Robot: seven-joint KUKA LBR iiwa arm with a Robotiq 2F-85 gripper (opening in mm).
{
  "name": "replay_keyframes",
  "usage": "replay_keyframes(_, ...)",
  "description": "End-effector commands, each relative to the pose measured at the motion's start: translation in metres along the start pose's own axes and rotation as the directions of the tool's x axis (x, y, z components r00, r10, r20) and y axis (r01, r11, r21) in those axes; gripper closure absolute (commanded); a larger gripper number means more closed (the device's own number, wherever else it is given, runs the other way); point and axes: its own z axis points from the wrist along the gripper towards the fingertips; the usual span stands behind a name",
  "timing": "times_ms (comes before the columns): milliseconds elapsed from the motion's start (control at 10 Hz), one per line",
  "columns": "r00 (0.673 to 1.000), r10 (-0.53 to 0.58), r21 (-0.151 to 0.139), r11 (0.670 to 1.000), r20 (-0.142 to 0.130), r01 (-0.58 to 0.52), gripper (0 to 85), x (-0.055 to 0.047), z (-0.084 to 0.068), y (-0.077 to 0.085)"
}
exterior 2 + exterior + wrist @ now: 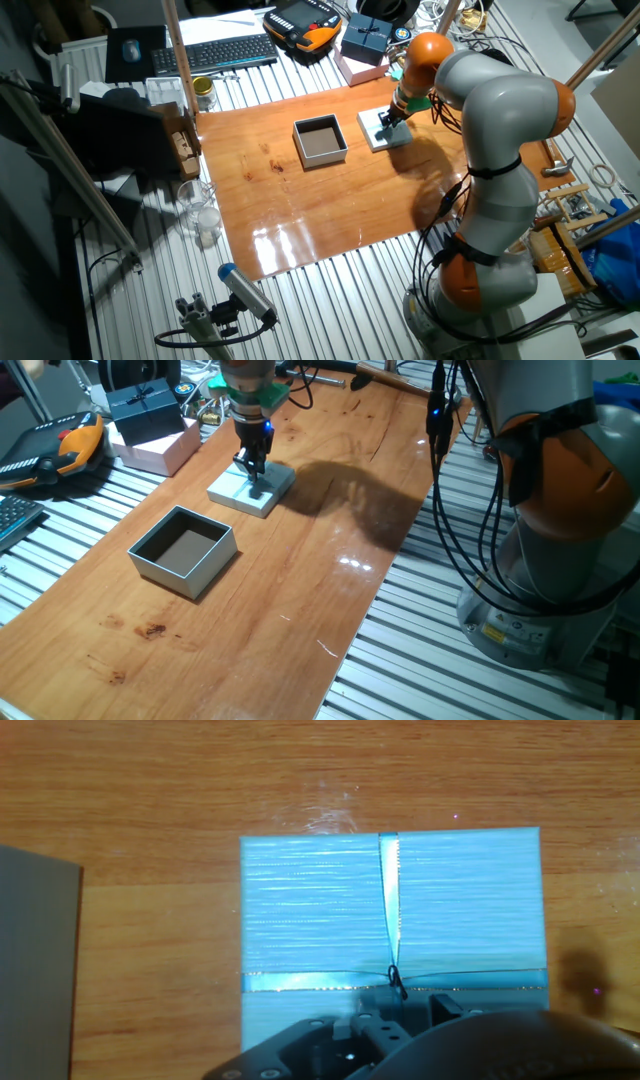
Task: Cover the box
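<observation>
The box (205, 572) stands open on the wooden table, with pale blue-grey walls and a brown inside. It also shows in the other fixed view (320, 157) and at the left edge of the hand view (35, 970). Its pale blue lid (230, 495) with a thin ribbon lies flat to the right of it, apart from it, and takes up the middle of the hand view (320, 910). My gripper (257, 480) points down at the lid's middle, fingertips at the ribbon knot (397, 982). The frames do not show how far apart the fingers stand.
A pink box (160, 448) with a dark navy ribboned box (145, 408) on it stands at the back left. An orange teach pendant (65, 450) lies beyond the table's left edge. The arm's base (560, 560) and cables stand off the right edge.
</observation>
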Motion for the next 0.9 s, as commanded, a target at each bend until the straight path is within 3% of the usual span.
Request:
replay_keyframes(0,1.000,0.000,0.000,1.000,0.002,0.000,51.0,-0.0004,0.0000,0.0004)
replay_keyframes(800,1.000,-0.003,-0.003,1.000,-0.004,0.003,51.0,-0.0082,0.0042,-0.0012)
